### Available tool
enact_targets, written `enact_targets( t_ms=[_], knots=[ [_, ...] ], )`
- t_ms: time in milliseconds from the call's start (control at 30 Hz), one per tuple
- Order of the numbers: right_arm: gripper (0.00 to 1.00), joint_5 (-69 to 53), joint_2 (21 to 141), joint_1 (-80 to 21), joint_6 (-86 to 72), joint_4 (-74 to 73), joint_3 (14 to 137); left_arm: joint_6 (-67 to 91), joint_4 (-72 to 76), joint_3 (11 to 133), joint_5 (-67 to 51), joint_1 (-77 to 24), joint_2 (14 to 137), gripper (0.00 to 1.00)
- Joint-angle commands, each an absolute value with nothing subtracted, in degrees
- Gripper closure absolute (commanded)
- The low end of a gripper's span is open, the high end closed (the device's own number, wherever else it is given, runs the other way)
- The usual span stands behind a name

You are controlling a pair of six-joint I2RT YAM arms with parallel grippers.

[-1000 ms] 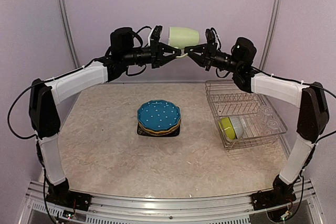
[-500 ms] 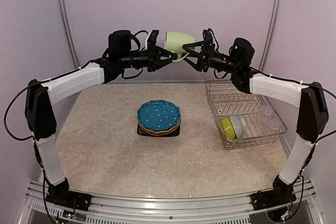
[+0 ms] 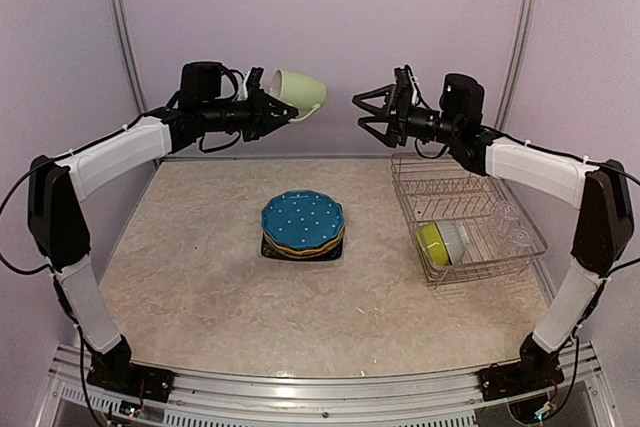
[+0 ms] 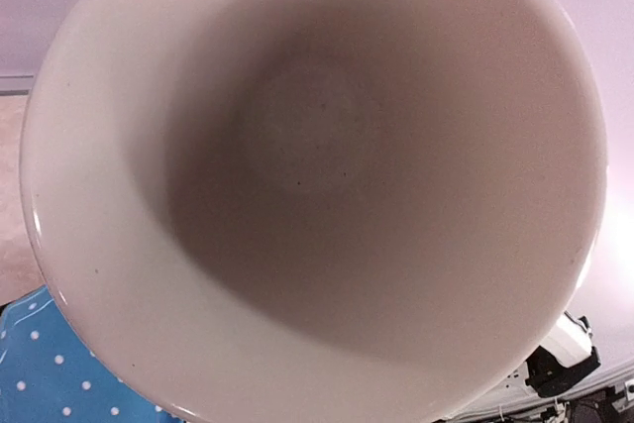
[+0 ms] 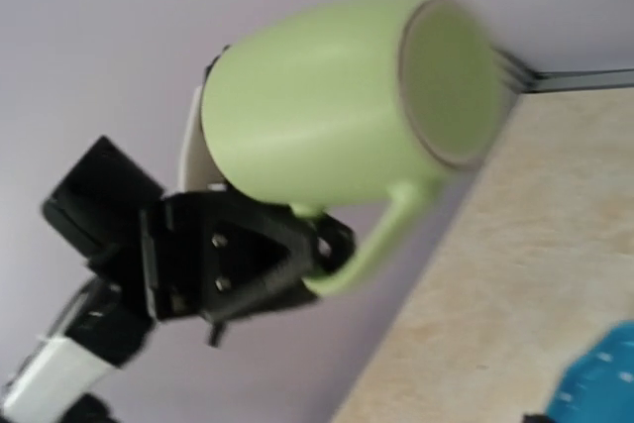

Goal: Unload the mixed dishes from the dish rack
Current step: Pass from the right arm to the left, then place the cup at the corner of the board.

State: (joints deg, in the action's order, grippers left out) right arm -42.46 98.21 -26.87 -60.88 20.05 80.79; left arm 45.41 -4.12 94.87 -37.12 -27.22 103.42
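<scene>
Holding the mug: the left gripper (image 3: 262,112) is clamped on the pale green mug (image 3: 298,92), high over the far left of the table (image 3: 190,277). The mug lies on its side with its mouth toward the wrist, its base pointing right and its handle hanging below. Exactly where the fingers bite cannot be told.
Right gripper (image 3: 361,110): jaws spread wide with nothing in them, high in the air by the far-left corner of the dish rack (image 3: 470,161), well apart from the mug.
Step in hand: as I judge it, the mug is out of the rack and on its way to a set-down spot.
Next move: it looks to call for lowering the left arm over bare table, turning the mug so it can stand, then letting go. The free right gripper could drop into the rack.
Left in the rack: the lime bowl (image 3: 431,243) and white bowl (image 3: 457,239) stand on edge together at the near left end, with the two clear glasses (image 3: 509,217) along the right side.
Out of the rack: the blue white-dotted plate (image 3: 303,218) tops a stack at the table's centre, over the orange plate (image 3: 325,244) and the black square plate (image 3: 271,251).
Open room: there is bare table left of the stack and nearer than it.
Edges: the stack's rim on the way down, the rack's wire wall on the right, and the far wall (image 3: 400,17) close behind both wrists.
</scene>
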Motion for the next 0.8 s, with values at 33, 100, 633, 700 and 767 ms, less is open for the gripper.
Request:
enact_targets(
  t_ms=[33, 100, 633, 700, 767],
  knots=[
    [0.09, -38.11, 93.88, -25.68, -50.29, 5.69, 80.32, 38.67, -16.51, 94.12, -28.68, -22.25, 96.11, 1.00],
    [0.07, -36.77, 93.09, -25.53, -46.74, 1.33, 80.93, 36.88, -21.92, 93.58, -26.01, -20.48, 94.99, 1.00],
    [0.02, -27.25, 85.28, -19.67, -31.29, -19.77, 83.06, 29.91, -44.40, 94.76, -11.25, -12.16, 99.16, 1.00],
    [0.02, -26.80, 84.29, -18.55, -31.00, -20.59, 82.66, 28.76, -45.46, 95.66, -10.10, -12.21, 100.90, 1.00],
    [0.02, -26.38, 83.15, -17.76, -30.57, -21.51, 82.27, 27.68, -47.11, 97.08, -9.21, -12.13, 103.51, 1.00]
  ],
)
